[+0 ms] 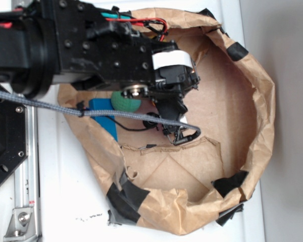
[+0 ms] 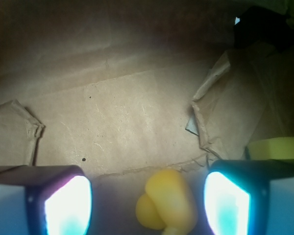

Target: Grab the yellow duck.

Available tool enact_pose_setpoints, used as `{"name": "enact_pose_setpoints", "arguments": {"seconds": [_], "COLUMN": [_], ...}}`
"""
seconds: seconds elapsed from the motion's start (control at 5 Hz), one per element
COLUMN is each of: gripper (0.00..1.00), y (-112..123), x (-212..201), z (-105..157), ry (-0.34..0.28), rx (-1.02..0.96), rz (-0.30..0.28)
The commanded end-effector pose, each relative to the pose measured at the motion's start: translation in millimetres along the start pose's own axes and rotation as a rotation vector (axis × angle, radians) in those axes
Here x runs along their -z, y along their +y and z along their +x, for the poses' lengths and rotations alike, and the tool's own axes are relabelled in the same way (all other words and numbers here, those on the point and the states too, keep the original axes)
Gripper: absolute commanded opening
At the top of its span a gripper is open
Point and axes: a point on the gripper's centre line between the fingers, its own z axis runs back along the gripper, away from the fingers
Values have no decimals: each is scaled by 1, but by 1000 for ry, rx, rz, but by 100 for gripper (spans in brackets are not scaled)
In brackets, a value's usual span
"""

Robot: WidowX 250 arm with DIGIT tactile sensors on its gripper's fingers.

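In the wrist view the yellow duck [image 2: 167,200] lies on the brown paper floor, between the two fingers of my gripper [image 2: 147,208]. The gripper is open. Its left pad [image 2: 68,208] stands well clear of the duck, and its right pad [image 2: 228,205] is closer but still apart from it. In the exterior view the gripper [image 1: 178,130] reaches down inside the paper basin, and the arm hides the duck there.
A crumpled brown paper basin [image 1: 265,101] with black tape patches walls the area. A green ball [image 1: 127,103] and a blue object [image 1: 104,117] lie under the arm at the left. A yellow block [image 2: 277,148] sits just beyond the right finger. A raised paper fold [image 2: 206,107] stands ahead right.
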Motion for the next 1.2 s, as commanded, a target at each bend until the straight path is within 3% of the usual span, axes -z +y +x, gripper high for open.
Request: {"name": "enact_pose_setpoints", "arguments": {"seconds": [0.0,0.4,0.6,0.8,1.0], "gripper": [100,100,100,100,0], "y": [1,11,18,18,20], "x": [-21,-3,14,16,19], "z": [-16,-30,-36,-40,-39], "ry": [-12,53,105,116,114], "rx": [50,103,121,128,113], "rz": [-30,45,63,72,62]}}
